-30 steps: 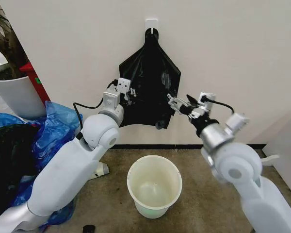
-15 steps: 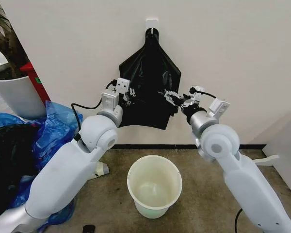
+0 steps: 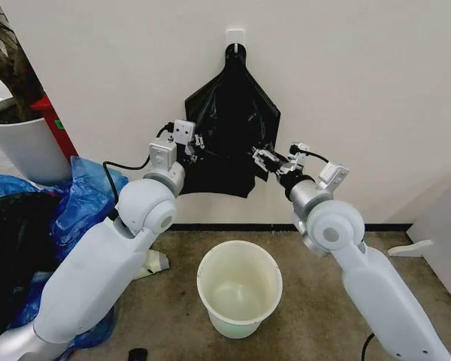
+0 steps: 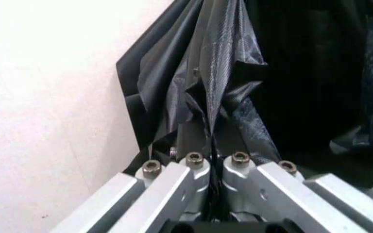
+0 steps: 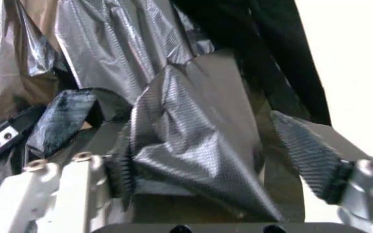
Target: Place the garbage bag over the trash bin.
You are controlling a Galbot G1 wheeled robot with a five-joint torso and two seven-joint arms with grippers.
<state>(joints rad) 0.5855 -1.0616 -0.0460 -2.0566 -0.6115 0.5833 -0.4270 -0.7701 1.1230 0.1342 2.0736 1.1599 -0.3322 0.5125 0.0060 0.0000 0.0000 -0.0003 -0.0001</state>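
At nine o'clock on the hanging garbage bag (image 3: 229,124), the left hand (image 3: 198,145) is clamped on a fold of its film. At three o'clock the right hand (image 3: 260,158) stands apart around a loose flap. The film looks light, limp and slippery, best pinched at these lower edges; the trash bin (image 3: 239,289) sits on the floor below.

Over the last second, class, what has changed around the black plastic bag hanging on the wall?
The right gripper moved inward onto the thin black plastic garbage bag, whose lower right corner pulled in. The left gripper stayed clamped on the bag's left side; the off-white round trash bin stayed put.
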